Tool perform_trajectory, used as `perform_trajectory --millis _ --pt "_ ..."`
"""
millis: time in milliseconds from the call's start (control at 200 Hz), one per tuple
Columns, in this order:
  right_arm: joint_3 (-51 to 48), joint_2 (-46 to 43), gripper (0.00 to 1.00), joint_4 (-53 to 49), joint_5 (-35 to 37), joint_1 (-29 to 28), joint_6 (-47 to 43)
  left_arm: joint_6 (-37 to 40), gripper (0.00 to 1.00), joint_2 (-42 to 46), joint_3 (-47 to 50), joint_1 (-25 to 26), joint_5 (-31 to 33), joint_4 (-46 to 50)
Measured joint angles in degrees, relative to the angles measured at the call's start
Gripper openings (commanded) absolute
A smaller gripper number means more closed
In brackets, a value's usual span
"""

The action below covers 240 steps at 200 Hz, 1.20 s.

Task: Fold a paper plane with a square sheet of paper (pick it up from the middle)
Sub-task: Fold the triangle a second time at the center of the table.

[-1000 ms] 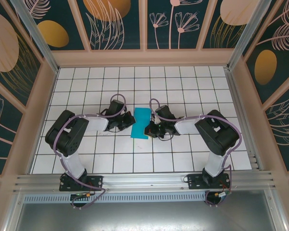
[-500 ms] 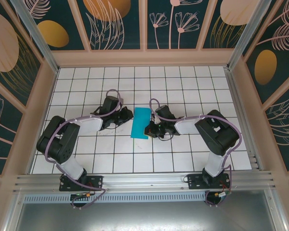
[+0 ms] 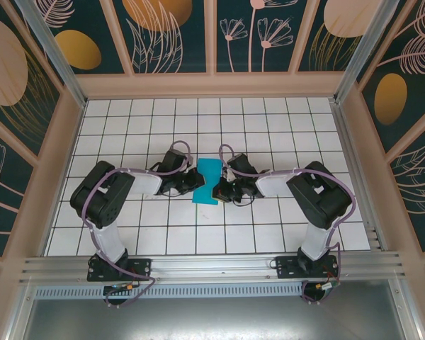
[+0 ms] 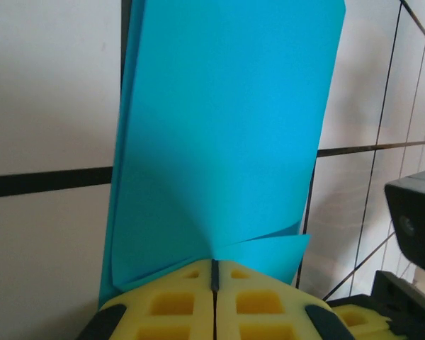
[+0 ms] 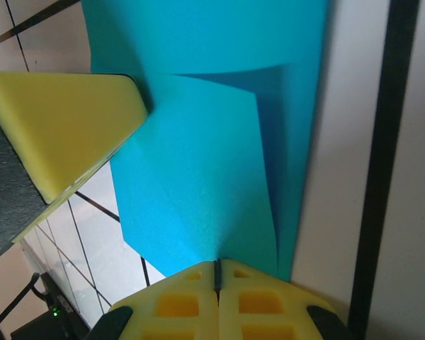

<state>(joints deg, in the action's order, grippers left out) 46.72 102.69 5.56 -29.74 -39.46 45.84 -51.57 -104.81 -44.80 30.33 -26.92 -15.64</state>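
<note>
Top external view: left gripper [image 3: 198, 183] and right gripper [image 3: 218, 190] both press on the paper [image 3: 210, 168], closed tight. It looks thin, light and floppy; hold its edges gently.

Overhead camera looks down; both wrist cameras sit close on the paper [image 4: 227, 127].
</note>
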Motion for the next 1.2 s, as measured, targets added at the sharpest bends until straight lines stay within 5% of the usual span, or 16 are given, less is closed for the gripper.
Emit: perform_trajectory --millis 631,1201 --pt "7.93 5.88 0.0 -2.43 -0.72 -0.66 -0.72 0.33 0.05 0.04 -0.04 0.0 0.63 0.02" --pt "-6.75 -6.69 0.01 -3.08 -1.27 -0.24 -1.64 0.28 0.06 0.09 -0.04 0.02 1.22 0.09"
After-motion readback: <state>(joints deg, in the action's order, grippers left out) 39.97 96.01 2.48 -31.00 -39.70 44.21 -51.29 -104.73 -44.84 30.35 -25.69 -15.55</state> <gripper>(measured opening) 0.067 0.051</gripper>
